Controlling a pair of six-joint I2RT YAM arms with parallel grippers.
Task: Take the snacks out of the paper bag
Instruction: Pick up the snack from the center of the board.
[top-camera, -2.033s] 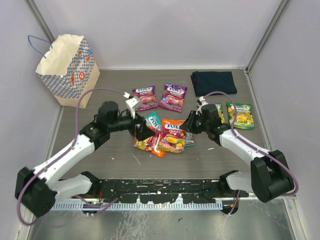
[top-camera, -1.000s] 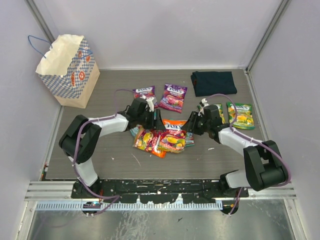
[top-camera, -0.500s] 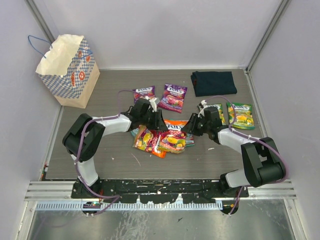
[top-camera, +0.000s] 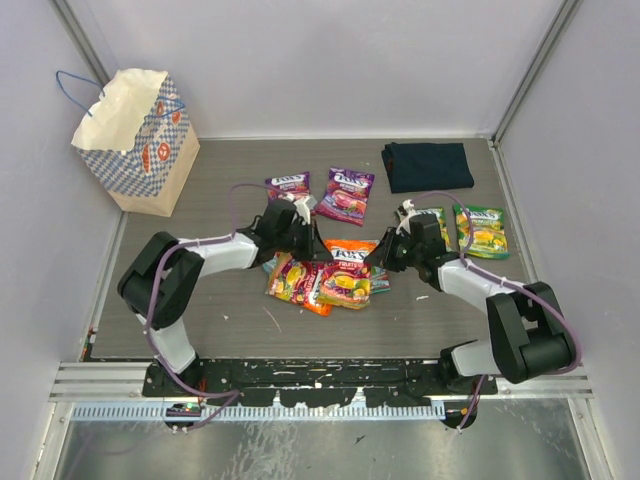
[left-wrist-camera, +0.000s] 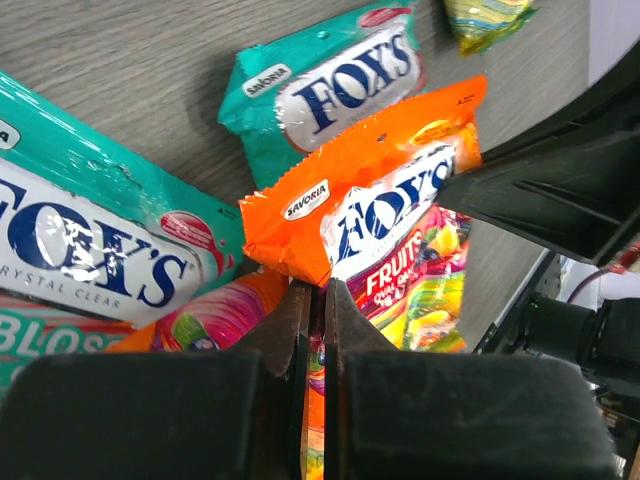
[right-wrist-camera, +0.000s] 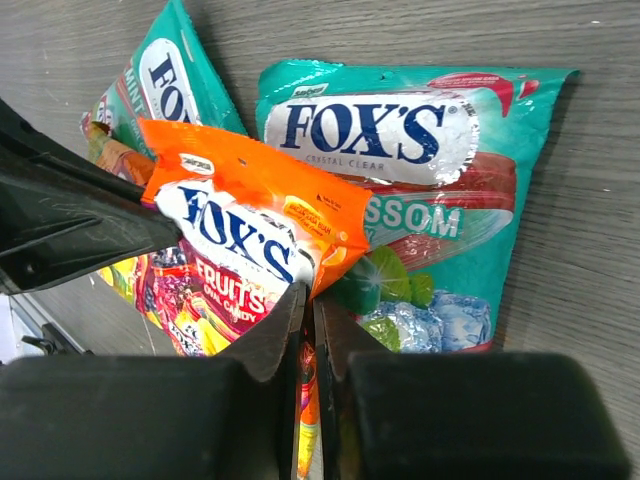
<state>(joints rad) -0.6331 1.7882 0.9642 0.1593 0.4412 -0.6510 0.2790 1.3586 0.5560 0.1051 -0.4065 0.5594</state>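
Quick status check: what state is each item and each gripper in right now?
paper bag: upright, mouth open.
orange packet: pinched at both ends.
left gripper: fingers shut on orange packet.
right gripper: fingers shut on orange packet.
teal packets: flat, partly under orange packet.
purple packets: flat, free.
green packets: flat, free.
navy cloth: folded.

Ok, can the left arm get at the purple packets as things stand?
Probably, but only after letting go: the left gripper is pinched shut on the orange packet. The purple packets lie flat just beyond it with nothing on them.
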